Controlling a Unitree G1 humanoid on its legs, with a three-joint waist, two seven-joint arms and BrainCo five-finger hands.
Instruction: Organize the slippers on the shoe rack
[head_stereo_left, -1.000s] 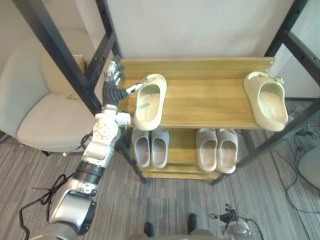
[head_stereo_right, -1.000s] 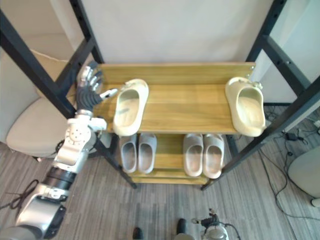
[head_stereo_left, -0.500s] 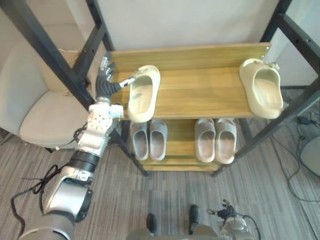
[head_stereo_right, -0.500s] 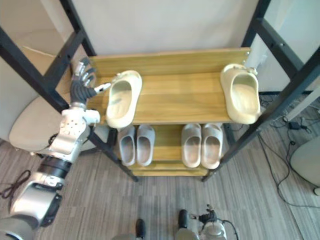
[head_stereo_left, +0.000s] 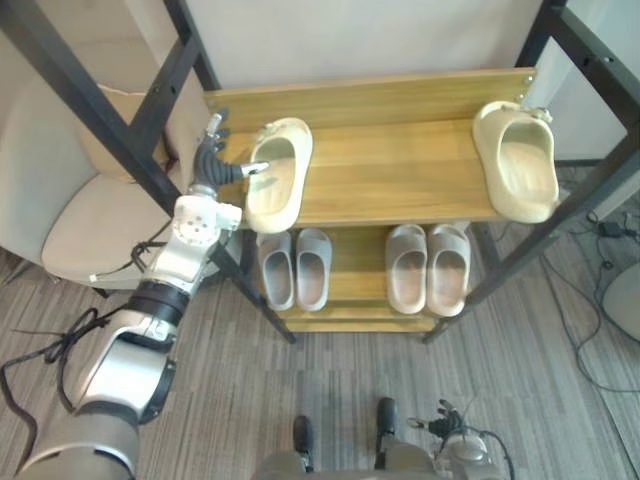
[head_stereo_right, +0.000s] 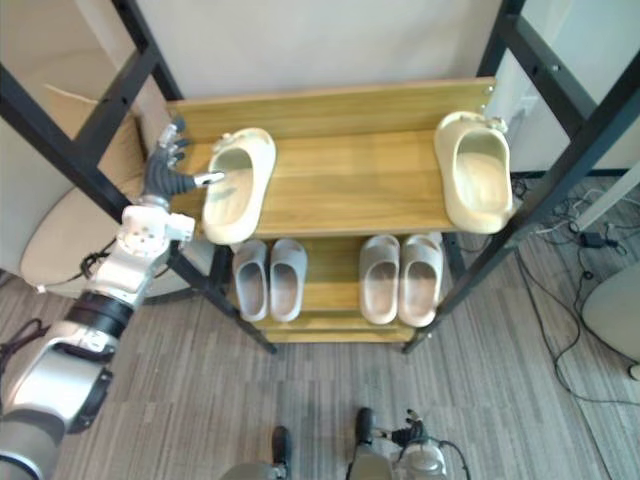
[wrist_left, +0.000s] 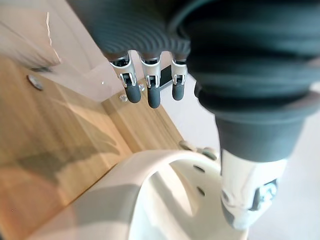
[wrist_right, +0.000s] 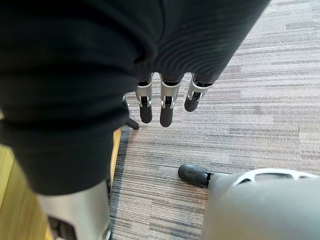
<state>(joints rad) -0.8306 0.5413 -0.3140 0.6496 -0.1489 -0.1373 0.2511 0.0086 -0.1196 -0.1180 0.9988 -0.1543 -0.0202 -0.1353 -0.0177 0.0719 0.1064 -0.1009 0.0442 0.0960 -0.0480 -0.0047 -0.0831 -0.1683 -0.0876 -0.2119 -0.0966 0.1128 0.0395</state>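
Left wrist view: left hand (wrist_left: 235, 85) fingers wide, thumb by cream slipper (wrist_left: 160, 205); right hand (wrist_right: 100, 65) fingers relaxed.

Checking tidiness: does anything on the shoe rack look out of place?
Yes: the cream slippers are split, one at the top shelf's left end by the left hand, the other at its right end, while the grey pairs below sit side by side.

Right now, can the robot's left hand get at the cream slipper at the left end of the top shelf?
Probably yes. The left hand is open right beside that slipper, its thumb over the rim, and nothing stands between them on the shelf.
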